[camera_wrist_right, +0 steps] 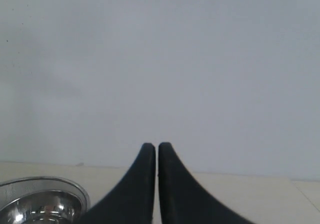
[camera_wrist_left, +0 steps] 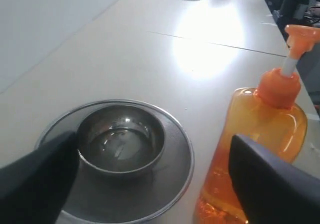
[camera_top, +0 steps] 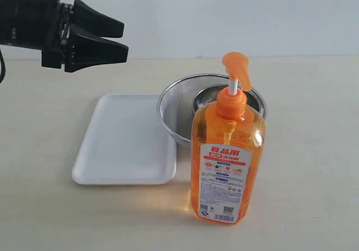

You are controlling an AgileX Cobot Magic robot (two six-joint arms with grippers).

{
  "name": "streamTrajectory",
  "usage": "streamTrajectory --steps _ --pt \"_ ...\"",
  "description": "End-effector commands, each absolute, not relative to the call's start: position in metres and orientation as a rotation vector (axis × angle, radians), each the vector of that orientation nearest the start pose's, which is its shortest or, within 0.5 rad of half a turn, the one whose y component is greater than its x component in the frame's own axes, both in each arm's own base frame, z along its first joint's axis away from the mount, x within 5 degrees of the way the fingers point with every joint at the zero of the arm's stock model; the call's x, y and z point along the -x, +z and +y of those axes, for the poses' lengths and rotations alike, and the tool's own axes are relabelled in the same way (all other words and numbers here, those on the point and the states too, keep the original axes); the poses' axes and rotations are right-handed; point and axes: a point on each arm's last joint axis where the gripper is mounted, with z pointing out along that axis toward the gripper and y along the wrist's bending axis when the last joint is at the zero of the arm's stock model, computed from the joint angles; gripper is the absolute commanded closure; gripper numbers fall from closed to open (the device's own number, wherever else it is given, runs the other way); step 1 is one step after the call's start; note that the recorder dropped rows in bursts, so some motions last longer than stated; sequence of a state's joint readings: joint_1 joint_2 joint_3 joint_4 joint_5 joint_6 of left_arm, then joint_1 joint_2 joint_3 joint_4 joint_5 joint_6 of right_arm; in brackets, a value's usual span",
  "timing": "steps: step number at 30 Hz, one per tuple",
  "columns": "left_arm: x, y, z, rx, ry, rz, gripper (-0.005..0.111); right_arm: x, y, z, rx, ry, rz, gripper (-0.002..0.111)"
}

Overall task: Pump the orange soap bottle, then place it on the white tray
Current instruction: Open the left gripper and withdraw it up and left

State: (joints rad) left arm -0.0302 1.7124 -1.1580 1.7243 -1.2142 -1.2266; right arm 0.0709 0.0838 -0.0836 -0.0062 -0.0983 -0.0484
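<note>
left tool (camera_top: 125, 40) spread, empty; orange soap bottle (camera_top: 227, 161) upright, well apart from it, untouched; right tool (camera_wrist_right: 157, 147) pressed together.

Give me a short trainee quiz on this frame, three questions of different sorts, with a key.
1. True or false: the orange soap bottle stands on the white tray.
2. What sits inside the mesh strainer? A) a small steel bowl B) a sponge C) a spoon
3. Fill in: of the left gripper and the right gripper, the one with its jaws shut is the ____ one.

Key:
1. False: the bottle stands upright on the table, beside the tray.
2. A.
3. Right: the left gripper is open and holds nothing.
</note>
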Motion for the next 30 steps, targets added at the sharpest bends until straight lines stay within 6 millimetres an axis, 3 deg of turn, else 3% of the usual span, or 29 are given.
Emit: streamTrajectory --steps 1,7,11,16,22,30 --pt "-0.326 0.296 -0.082 -1.159 -0.898 1.560 0.033 -0.071 0.255 0.005 0.089 0.007 1.455 0.108" --pt "-0.312 0.325 -0.066 -1.152 -0.794 1.518 0.033 -0.098 0.271 0.006 0.098 0.004 1.566 0.108" --pt "-0.304 0.339 -0.058 -1.107 -0.778 1.536 0.033 -0.123 0.293 0.009 0.111 0.008 1.604 0.108" --pt "-0.295 0.327 -0.054 -1.081 -0.802 1.578 0.033 -0.152 0.302 0.020 0.163 0.052 1.653 0.108" --pt "-0.275 0.314 -0.037 -0.919 -0.716 1.620 0.033 -0.155 0.314 0.022 0.117 0.103 1.516 0.108" --pt "-0.264 0.311 -0.028 -0.853 -0.530 1.666 0.033 -0.178 0.293 0.025 0.129 0.098 1.705 0.108"
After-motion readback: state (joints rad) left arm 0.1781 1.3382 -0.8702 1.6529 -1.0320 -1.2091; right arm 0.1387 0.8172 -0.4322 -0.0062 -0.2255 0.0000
